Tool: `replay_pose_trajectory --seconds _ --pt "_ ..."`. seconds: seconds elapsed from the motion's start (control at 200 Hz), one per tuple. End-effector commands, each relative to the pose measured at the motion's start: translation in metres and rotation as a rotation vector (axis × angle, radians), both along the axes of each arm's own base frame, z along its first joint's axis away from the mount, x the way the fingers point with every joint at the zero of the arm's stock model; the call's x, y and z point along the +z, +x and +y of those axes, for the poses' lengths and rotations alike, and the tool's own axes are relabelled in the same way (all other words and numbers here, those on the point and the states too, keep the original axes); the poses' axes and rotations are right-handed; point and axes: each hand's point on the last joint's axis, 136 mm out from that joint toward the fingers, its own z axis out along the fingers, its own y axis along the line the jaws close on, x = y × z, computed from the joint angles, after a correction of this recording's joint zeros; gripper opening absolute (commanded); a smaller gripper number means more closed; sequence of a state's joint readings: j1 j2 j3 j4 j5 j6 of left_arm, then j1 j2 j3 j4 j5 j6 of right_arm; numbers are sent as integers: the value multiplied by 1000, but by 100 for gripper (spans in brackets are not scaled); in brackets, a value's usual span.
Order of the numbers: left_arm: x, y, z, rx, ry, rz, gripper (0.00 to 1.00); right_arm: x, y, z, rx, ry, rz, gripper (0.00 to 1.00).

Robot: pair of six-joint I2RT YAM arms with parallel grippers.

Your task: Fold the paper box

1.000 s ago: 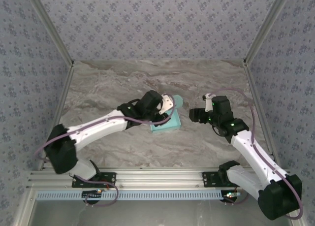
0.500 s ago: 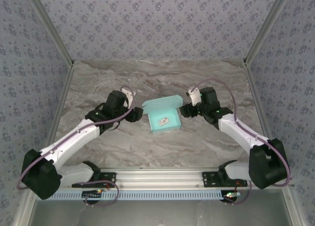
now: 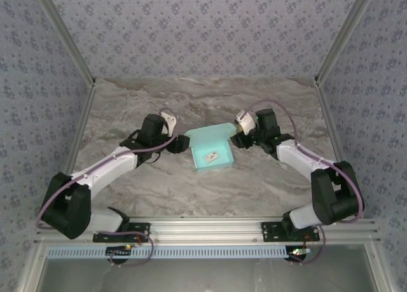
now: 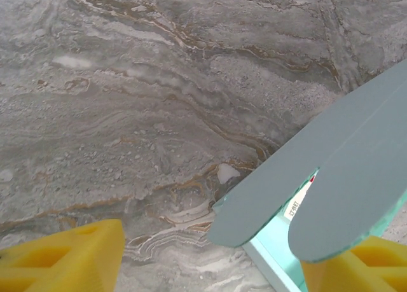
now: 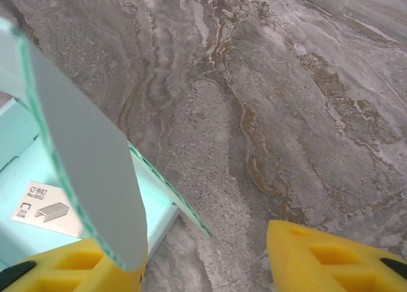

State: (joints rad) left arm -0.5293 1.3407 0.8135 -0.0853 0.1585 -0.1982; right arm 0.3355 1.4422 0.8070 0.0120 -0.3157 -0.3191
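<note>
Paper box (image 3: 208, 137): light blue, open, lid flap raised, mid marble table (image 3: 159, 190); white staple packet (image 3: 212, 156) inside. My left gripper (image 3: 182, 144): at its left side, jaws spread, empty. My right gripper (image 3: 236, 140): at its right side, jaws spread, empty.

Brightness: even and fairly bright in all three views, diffuse and cool-white.
Shadows: faint and soft-edged on the table (image 3: 191, 101) under the left arm (image 3: 108, 168).
Focus, wrist views: marble veins are crisp; the paper box (image 3: 213, 150) flaps close to the lens look slightly soft.
Top view: mildly grainy, with fine detail smeared.
Distortion: the side rails lean inward towards the top.
</note>
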Motion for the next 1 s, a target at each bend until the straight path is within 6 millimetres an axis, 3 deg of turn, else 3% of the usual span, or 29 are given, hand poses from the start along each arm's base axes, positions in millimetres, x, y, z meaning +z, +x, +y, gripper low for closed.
replay_pose_trajectory --seconds 0.0,0.205,0.625,0.994 --pt "7 5 -11 -67 -22 -53 69 14 9 10 60 4 -58 51" --pt "-1 6 -18 -108 -20 -56 64 11 10 12 68 -8 -47 40" --pt "-6 8 -27 -148 -20 -33 35 8 9 21 96 -33 -31 21" --pt "-6 12 -30 -151 -11 -23 15 9 7 23 62 -53 -8 13"
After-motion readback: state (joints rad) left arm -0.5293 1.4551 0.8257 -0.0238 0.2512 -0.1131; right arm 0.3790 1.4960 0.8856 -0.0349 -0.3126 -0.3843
